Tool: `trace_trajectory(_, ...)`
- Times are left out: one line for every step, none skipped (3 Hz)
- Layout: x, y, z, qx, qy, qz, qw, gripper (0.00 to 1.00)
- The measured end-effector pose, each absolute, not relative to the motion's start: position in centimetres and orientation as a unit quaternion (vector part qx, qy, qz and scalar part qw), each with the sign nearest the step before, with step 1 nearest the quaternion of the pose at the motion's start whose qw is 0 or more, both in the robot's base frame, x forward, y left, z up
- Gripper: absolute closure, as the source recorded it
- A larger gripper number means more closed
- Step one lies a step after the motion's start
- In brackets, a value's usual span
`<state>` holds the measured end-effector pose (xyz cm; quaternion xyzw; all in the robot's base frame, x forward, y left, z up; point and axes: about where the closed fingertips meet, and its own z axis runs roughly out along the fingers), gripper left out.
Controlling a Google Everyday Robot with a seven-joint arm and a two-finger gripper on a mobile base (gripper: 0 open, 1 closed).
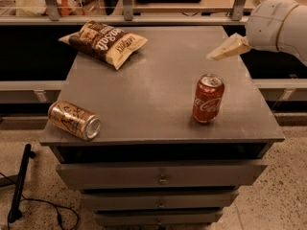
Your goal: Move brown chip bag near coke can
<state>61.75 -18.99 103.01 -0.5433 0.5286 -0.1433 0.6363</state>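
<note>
The brown chip bag [104, 43] lies flat at the far left corner of the grey cabinet top [153, 95], dark brown with a cream end and white script. The coke can [208, 98] stands upright near the right front, red with a silver top. My gripper [228, 48] hangs above the right side of the top, a little behind and to the right of the coke can, far from the bag. It touches nothing and holds nothing.
A gold-tan can [75, 120] with dark markings lies on its side at the front left corner. The cabinet has drawers [163, 176] below. A shelf rail [144, 19] runs behind the top. A black cable [19, 190] lies on the floor at left.
</note>
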Motion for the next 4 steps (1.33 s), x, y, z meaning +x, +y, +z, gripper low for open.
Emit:
trace_trajectory(65.2,-18.9,103.2,-0.577,0.482,-0.169,0.638,0.00)
trace_trajectory(68.8,-18.1,103.0,-0.626,0.439,-0.179,0.619,0.00)
trace_trajectory(73.2,-16.6,99.8,-0.684,0.410,-0.158,0.582,0.00)
trace_trajectory(76.4,-13.6,97.9,-0.734,0.373,-0.137,0.551,0.00)
